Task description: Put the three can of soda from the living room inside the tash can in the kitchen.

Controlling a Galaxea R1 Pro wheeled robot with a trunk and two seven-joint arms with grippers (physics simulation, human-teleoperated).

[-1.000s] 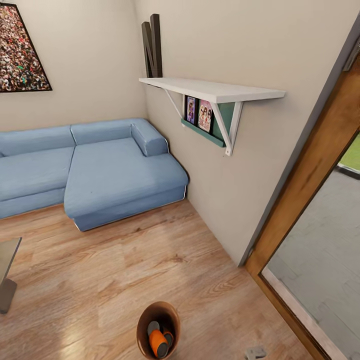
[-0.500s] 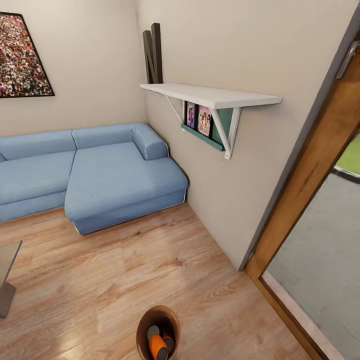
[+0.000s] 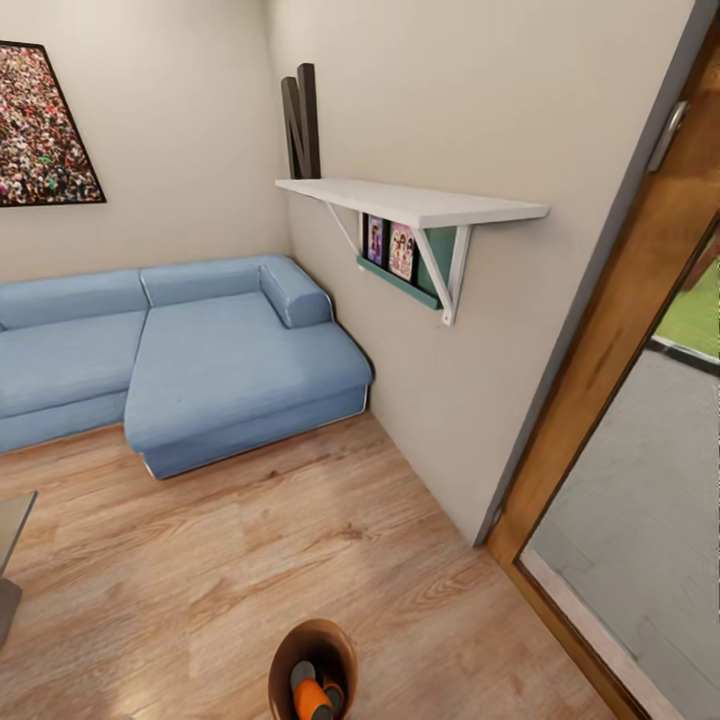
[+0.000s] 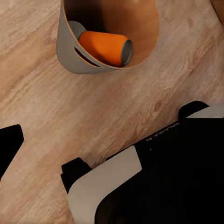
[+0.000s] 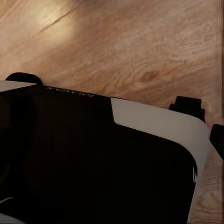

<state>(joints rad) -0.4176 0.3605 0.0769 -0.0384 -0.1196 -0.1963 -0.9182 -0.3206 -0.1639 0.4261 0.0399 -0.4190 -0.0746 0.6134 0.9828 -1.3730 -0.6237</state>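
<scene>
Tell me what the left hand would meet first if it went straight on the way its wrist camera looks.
Probably the light wood floor. The robot's black-and-white base lies close beside that line, and the pale grey, brown-lined bin holding an orange can sits off-centre. Depth is unclear, so this is a guess.

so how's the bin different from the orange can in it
The bin is the wider of the two and holds the orange can. The bin stands open-topped on the wood floor, while the can lies tilted on its side inside. The bin is pale grey outside and brown within; the can is bright orange with a grey metal end. Both are round.
</scene>
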